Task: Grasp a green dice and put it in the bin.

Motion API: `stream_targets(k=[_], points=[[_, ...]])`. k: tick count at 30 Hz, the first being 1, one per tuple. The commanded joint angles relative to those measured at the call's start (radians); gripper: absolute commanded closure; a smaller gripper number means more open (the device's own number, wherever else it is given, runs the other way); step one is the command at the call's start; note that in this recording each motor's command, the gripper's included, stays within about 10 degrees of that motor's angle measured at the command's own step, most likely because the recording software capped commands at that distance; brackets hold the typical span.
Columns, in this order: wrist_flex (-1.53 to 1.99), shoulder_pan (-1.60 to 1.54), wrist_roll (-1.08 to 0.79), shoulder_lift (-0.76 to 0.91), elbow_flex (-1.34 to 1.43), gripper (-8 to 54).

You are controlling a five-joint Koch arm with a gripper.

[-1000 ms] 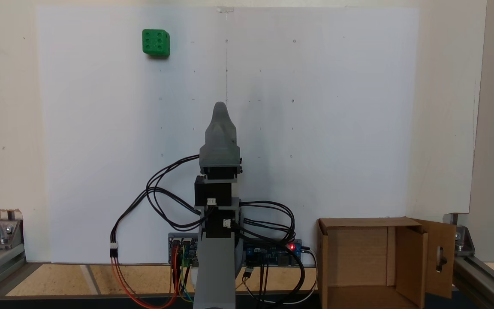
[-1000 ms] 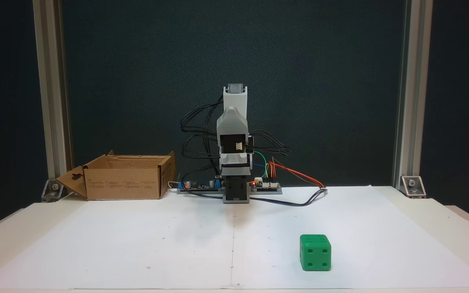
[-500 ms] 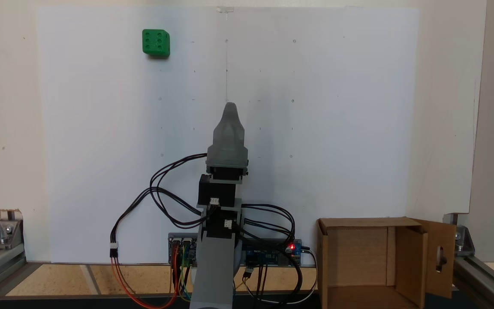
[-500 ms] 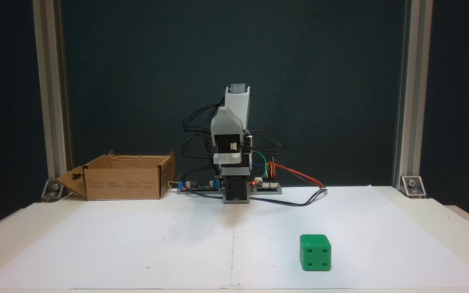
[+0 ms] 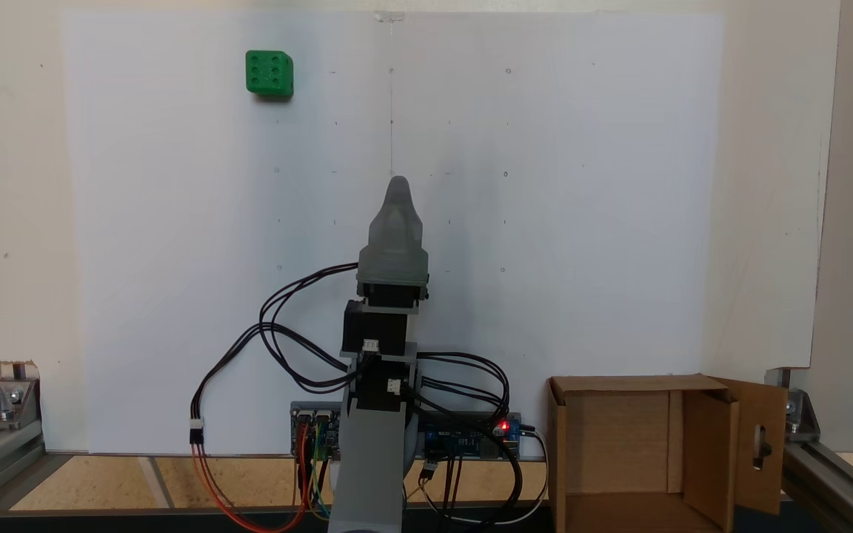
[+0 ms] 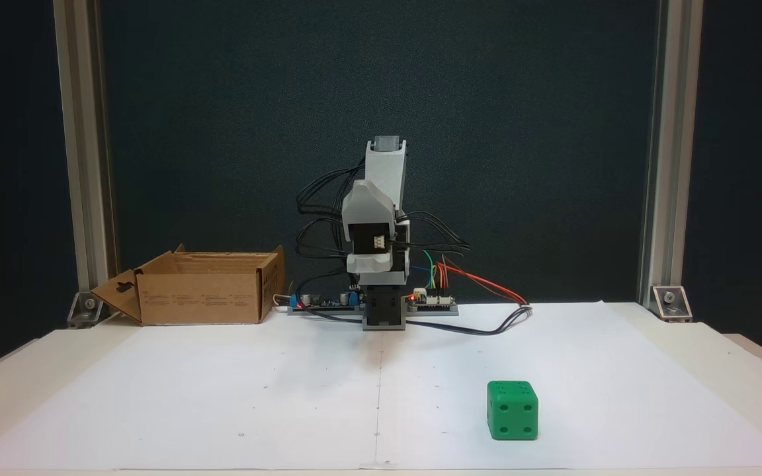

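Seen from above: the green dice [image 5: 269,72] lies on the white sheet [image 5: 582,222] at 11 o'clock from the gripper [image 5: 397,185], well apart. Gripper at centre, one tip showing; whether its jaws are parted cannot be told. The bin [image 5: 634,451] stands at 4 o'clock, flaps up, beside the arm's base.

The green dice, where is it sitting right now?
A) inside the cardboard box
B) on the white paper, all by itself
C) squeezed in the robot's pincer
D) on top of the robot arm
B: in both fixed views the green dice rests alone on the white paper, far from the cardboard box and from the pincer.
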Motion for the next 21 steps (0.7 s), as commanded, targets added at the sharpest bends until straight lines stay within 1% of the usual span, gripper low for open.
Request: stream_targets(k=[1,11,21], points=[[0.011,0.008,0.021,0.106,0.049,1.4],[0.107,0.026,0.021,0.106,0.049,1.2],[0.109,0.026,0.021,0.106,0.049,1.2]])
